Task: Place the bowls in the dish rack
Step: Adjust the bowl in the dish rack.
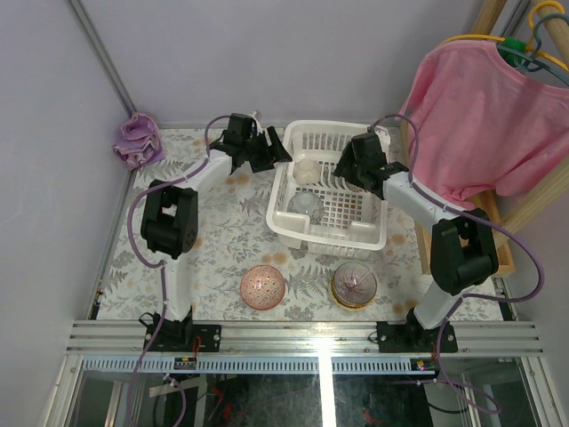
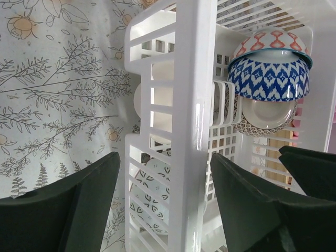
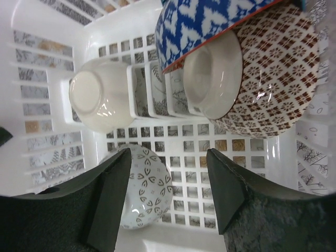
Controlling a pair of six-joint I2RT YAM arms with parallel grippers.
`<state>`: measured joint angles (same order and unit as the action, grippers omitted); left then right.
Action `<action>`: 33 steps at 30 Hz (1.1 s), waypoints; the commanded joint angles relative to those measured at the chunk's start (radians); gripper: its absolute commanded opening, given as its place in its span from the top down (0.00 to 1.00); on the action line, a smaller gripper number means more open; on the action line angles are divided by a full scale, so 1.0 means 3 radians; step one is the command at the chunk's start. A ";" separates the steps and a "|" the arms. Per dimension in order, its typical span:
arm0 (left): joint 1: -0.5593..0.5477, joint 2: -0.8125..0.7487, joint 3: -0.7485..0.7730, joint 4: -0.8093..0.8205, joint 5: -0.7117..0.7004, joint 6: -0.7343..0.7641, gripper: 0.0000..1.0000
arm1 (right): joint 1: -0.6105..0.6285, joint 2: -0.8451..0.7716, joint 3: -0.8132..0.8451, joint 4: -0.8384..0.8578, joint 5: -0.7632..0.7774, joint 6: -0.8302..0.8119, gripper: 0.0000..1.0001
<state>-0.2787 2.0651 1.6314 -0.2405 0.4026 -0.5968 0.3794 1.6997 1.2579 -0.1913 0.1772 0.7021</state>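
Observation:
The white dish rack point(image 1: 327, 238) stands at the table's far middle. My left gripper point(image 1: 271, 151) is open, its jaws either side of the rack's left wall point(image 2: 191, 105) without touching it. My right gripper point(image 1: 357, 174) is open and empty above the rack floor point(image 3: 236, 173). In the rack lie a whitish bowl point(image 1: 306, 169), a white leaf-marked bowl point(image 3: 144, 186), and a blue-white bowl point(image 3: 210, 21) stacked with a brown-diamond bowl point(image 3: 273, 79). A pink-red bowl point(image 1: 263, 286) and a tan-yellow bowl point(image 1: 354, 285) sit on the table near the front.
A purple cloth point(image 1: 138, 140) lies at the far left corner. A pink shirt point(image 1: 484, 116) hangs on a wooden frame at the right, close to the right arm. The tablecloth point(image 1: 231, 240) has a floral print.

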 commanded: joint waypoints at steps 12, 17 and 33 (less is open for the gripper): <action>0.0106 -0.0030 -0.0069 0.0251 0.0238 -0.0104 0.31 | -0.0028 0.0263 0.0349 0.0360 0.0788 0.0286 0.42; 0.0116 -0.0022 -0.0105 0.0283 0.0277 -0.0122 0.31 | -0.0035 0.0350 0.0372 0.0474 0.0928 0.0372 0.45; 0.0149 0.0012 -0.0171 0.0366 0.0352 -0.0168 0.31 | -0.0066 0.0361 0.0039 0.1052 0.1260 0.0700 0.48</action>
<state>-0.2455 2.0651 1.5948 -0.1841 0.4763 -0.6361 0.3733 1.8263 1.3064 -0.0162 0.4782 0.8574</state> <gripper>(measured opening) 0.688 0.523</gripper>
